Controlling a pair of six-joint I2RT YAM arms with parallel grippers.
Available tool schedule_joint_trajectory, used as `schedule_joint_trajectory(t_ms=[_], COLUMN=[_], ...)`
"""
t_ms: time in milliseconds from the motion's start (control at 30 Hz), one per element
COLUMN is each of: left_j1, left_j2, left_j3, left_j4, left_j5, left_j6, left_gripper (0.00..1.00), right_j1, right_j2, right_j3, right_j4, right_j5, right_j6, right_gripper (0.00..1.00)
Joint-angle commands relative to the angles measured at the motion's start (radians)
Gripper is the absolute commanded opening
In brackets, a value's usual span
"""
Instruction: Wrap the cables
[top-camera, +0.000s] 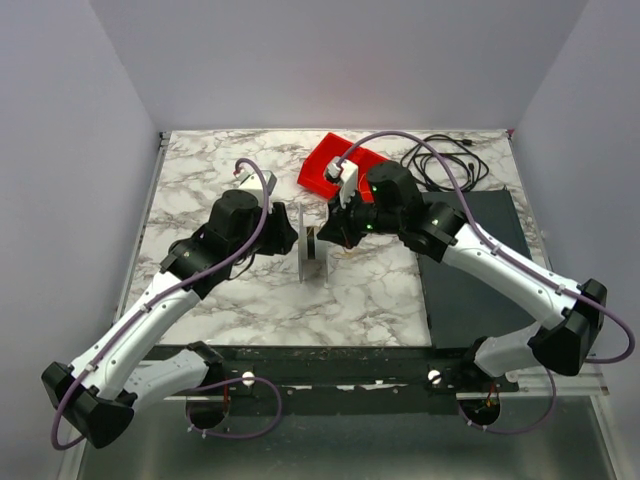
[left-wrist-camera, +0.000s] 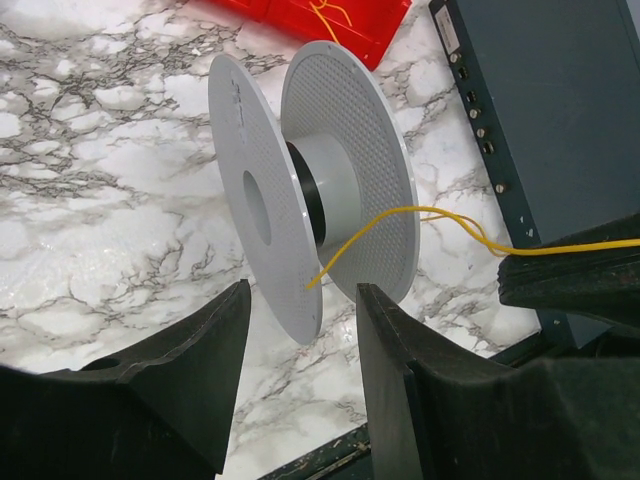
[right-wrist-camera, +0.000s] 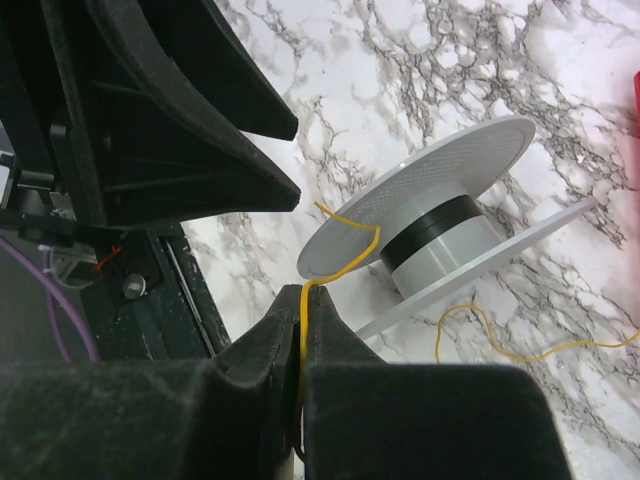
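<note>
A red tray (left-wrist-camera: 290, 22) at the top of the left wrist view holds a loop of thin yellow wire (left-wrist-camera: 585, 246), possibly one strand with the rest. The wire runs to a grey spool (left-wrist-camera: 345, 130) standing on edge on the marble table (left-wrist-camera: 90, 150). The right gripper (right-wrist-camera: 303, 300) pinches the wire tightly just beside the spool. The left gripper (left-wrist-camera: 302, 290) is partly open, its fingers either side of the spool's near flange. In the top view both arms bend inward, meeting mid-frame.
</note>
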Motion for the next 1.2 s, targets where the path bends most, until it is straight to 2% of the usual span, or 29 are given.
schedule_joint_trajectory(t_ms=[0,467,667,800,1167], left_j1=[0.005,0.004,-0.009,-0.032,-0.081], left_j2=[0.029,0.091,0.088,0.069,0.089], left_j3=[0.01,-0.029,-0.084,-0.143,-0.175], left_j4=[0.007,0.042,0.067,0.109,0.14], left_j5=[0.022,0.114,0.125,0.118,0.051], left_j6=[0.024,0.028,0.013,-0.007,-0.022], left_gripper=[0.48,0.49,0.5,0.53,0.54], right_j1=[0.007,0.005,0.004,0.004,0.003], right_j2=[0.047,0.115,0.131,0.147,0.162], right_j3=[0.032,0.041,0.043,0.044,0.044], right_j4=[-0.045,-0.004,0.019,0.025,0.034], right_j5=[-0.04,0.031,0.009,0.005,0.011], right_j6=[-0.027,-0.048,-0.041,-0.039,-0.031], right_gripper=[0.01,0.01,0.01,0.01,0.01])
